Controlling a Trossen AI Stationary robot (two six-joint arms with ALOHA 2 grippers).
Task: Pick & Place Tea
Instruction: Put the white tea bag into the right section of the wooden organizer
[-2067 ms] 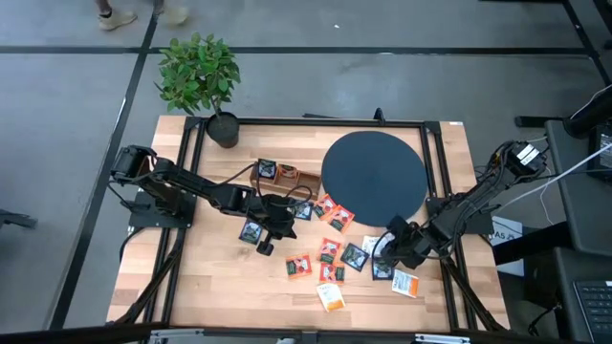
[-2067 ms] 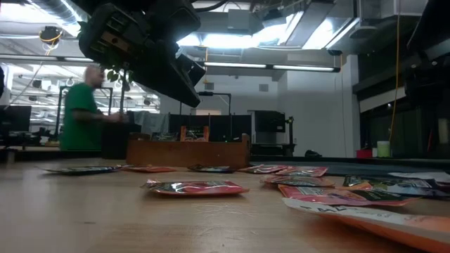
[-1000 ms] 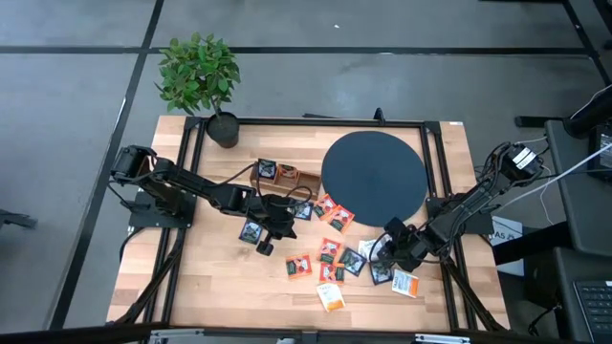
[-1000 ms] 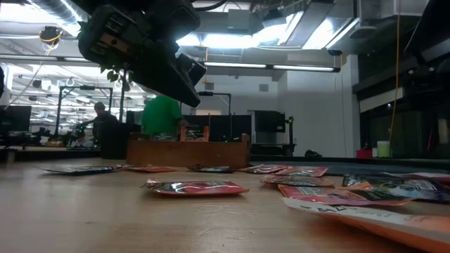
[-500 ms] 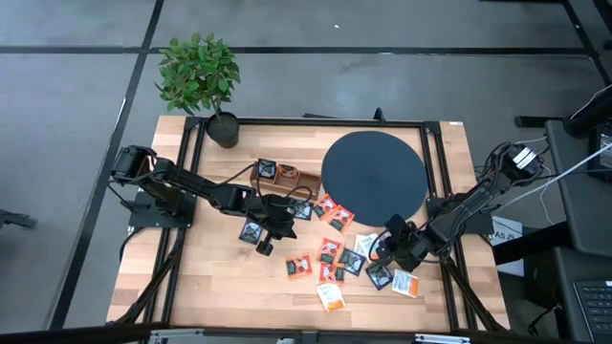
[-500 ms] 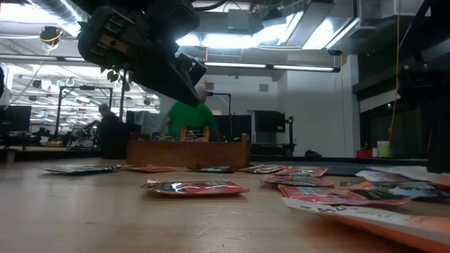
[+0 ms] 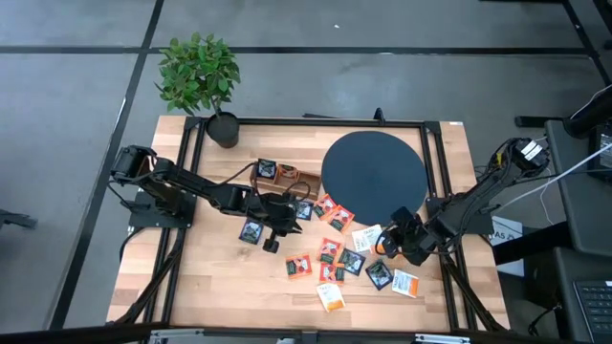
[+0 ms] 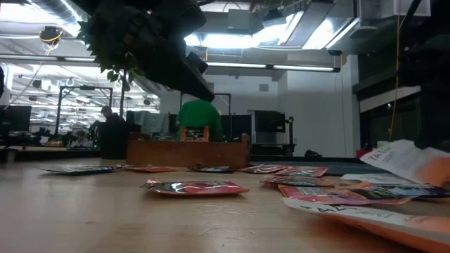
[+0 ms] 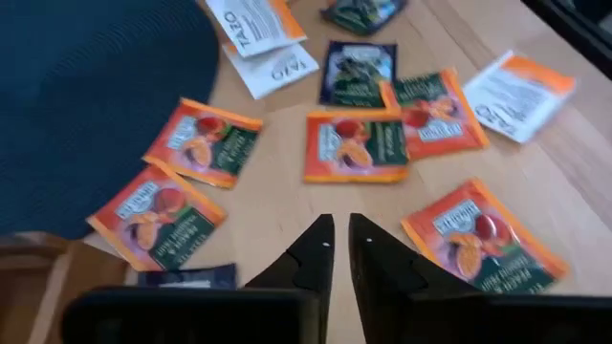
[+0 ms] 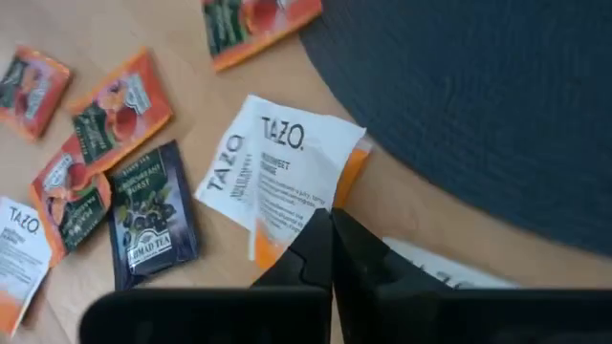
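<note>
Wooden planks make up the table (image 7: 210, 277), and from my remote seat I see tea sachets (image 7: 330, 253) scattered across its middle, below the black round disc (image 7: 373, 175). My right gripper (image 10: 330, 229) has its fingers pinched together on the edge of a white TAZO sachet (image 10: 282, 172), which sits tilted off the table beside the disc's rim in the low view. My left gripper (image 9: 339, 244) hovers over bare wood with a narrow slit between its fingers, holding nothing; red-orange sachets (image 9: 349, 146) lie just ahead of the fingers, apart from them.
</note>
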